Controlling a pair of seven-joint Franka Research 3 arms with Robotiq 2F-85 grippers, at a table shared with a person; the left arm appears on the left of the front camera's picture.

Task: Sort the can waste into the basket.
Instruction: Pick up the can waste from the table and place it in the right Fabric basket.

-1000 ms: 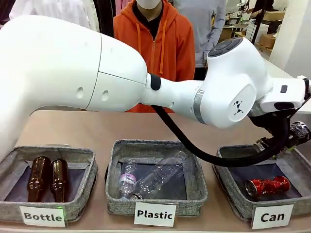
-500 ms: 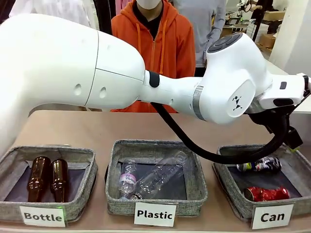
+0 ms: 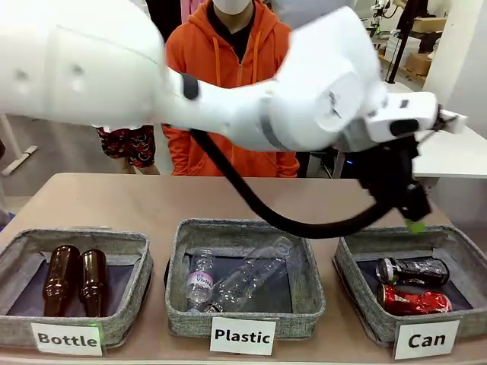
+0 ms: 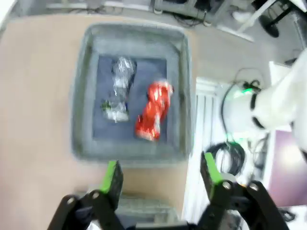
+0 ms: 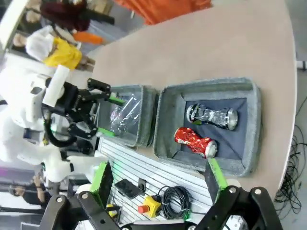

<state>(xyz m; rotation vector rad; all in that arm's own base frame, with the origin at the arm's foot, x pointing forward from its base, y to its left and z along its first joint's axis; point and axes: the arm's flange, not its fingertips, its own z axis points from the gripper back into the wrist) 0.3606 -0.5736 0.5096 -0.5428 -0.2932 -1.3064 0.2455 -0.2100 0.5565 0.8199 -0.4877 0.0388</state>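
Both cans lie in the grey basket [image 3: 358, 255] labelled "Can", at four o'clock on the table in the front view. The dark can [image 3: 413, 271] sits at the back, the crushed red can [image 3: 415, 302] just in front of it, side by side. The left gripper [image 3: 415, 217] hangs above the basket's twelve o'clock rim, jaws parted and holding nothing. The right gripper [image 5: 158, 179] also stands wide apart and empty.

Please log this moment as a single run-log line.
left gripper: open, above Can basket | black can, red can: inside basket | right gripper: open
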